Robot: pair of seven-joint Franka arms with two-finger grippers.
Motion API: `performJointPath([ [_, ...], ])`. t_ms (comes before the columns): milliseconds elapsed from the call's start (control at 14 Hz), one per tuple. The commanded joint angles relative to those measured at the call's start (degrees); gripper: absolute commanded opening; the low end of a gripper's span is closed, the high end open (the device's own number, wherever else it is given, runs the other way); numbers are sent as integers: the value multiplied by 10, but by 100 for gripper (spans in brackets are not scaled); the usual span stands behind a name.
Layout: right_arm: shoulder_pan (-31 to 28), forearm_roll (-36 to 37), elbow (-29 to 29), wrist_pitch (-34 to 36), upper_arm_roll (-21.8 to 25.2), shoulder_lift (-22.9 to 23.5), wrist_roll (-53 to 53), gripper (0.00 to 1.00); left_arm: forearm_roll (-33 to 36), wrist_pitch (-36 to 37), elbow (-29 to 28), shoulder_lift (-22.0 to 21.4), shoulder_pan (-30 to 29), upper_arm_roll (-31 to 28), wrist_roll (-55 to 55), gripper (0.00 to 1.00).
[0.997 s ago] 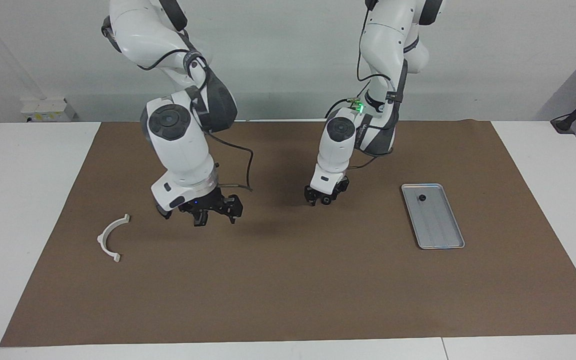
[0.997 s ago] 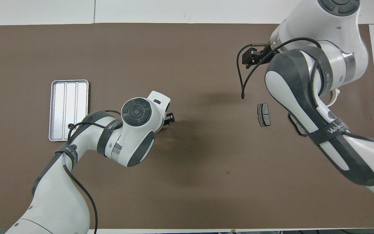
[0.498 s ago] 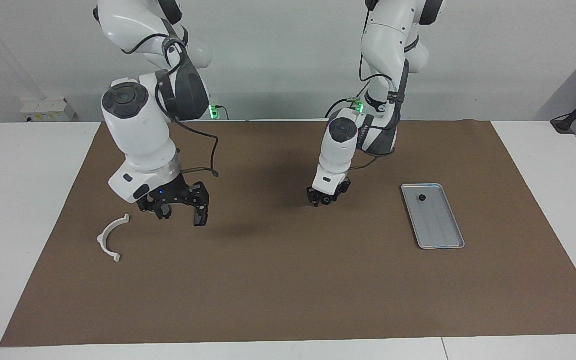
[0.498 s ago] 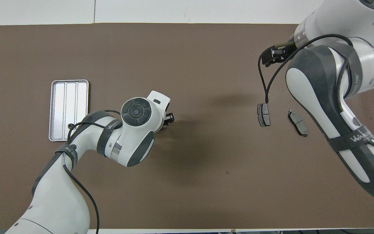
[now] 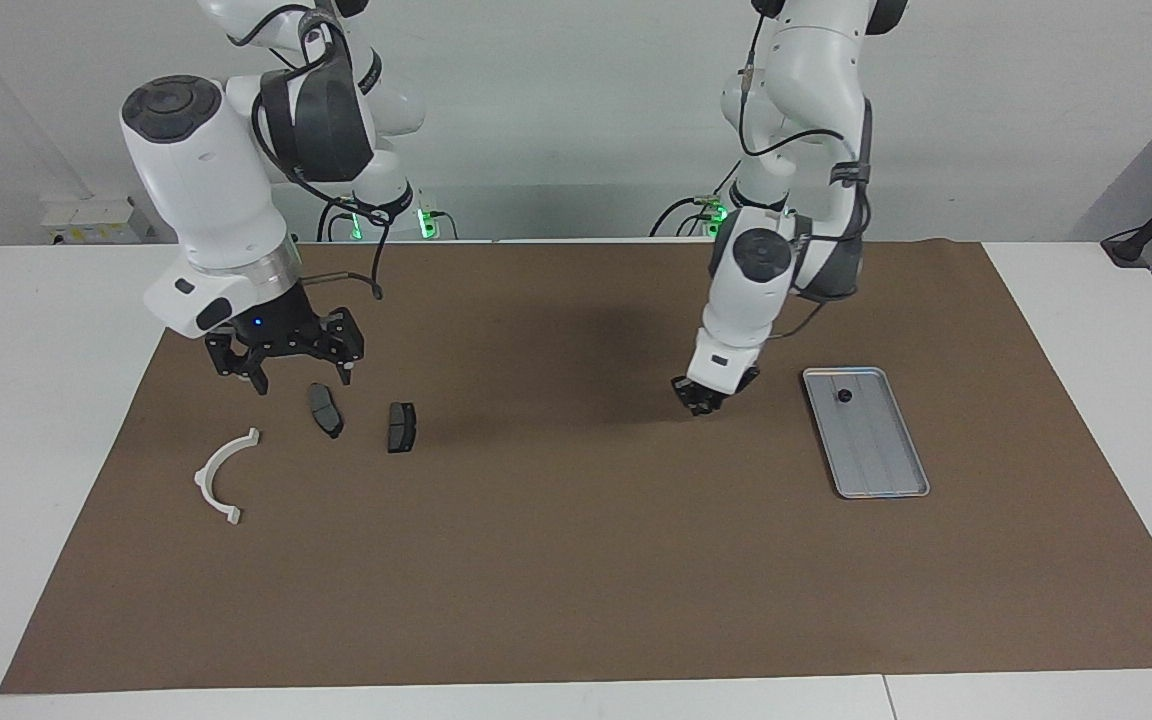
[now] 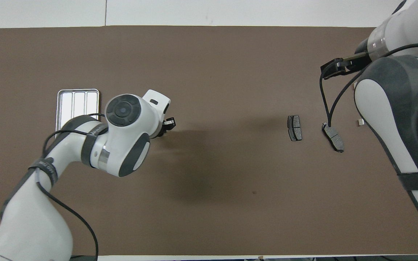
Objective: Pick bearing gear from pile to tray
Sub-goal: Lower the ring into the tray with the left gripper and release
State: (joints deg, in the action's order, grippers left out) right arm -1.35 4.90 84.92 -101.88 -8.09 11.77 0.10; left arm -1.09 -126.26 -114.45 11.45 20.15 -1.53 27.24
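Note:
The pile lies at the right arm's end of the mat: a white curved arc (image 5: 221, 475) and two dark grey brake-pad pieces (image 5: 324, 410) (image 5: 401, 427), which also show in the overhead view (image 6: 294, 127) (image 6: 334, 137). My right gripper (image 5: 281, 370) hangs open and empty high above the mat. The silver tray (image 5: 881, 455) lies at the left arm's end, with one tiny black round part (image 5: 844, 396) in it. My left gripper (image 5: 701, 400) is shut, low over the mat beside the tray. It most likely holds something.
A brown mat (image 5: 576, 560) covers most of the white table (image 5: 36, 400). In the overhead view my left arm covers part of the tray (image 6: 74, 103) and my right arm hides most of the arc.
My right arm has risen and swung toward its own end of the table, uncovering both pad pieces. My left gripper has moved toward the tray.

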Motion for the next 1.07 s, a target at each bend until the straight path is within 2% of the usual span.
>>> performJointPath([
  [0, 42, -17, 53, -1, 61, -53, -34, 100, 6, 10, -6, -15, -90, 7, -144, 4],
  [214, 35, -17, 58, 21, 64, -88, -45, 100, 6, -24, -8, -6, -149, 6, -247, 4],
  [498, 28, -45, 58, 78, 67, -129, -41, 100, 6, -108, -4, 56, -177, 6, -289, 4],
  [997, 28, -49, 75, 140, 77, -150, -32, 100, 6, -113, -1, 73, -185, 6, -294, 4],
])
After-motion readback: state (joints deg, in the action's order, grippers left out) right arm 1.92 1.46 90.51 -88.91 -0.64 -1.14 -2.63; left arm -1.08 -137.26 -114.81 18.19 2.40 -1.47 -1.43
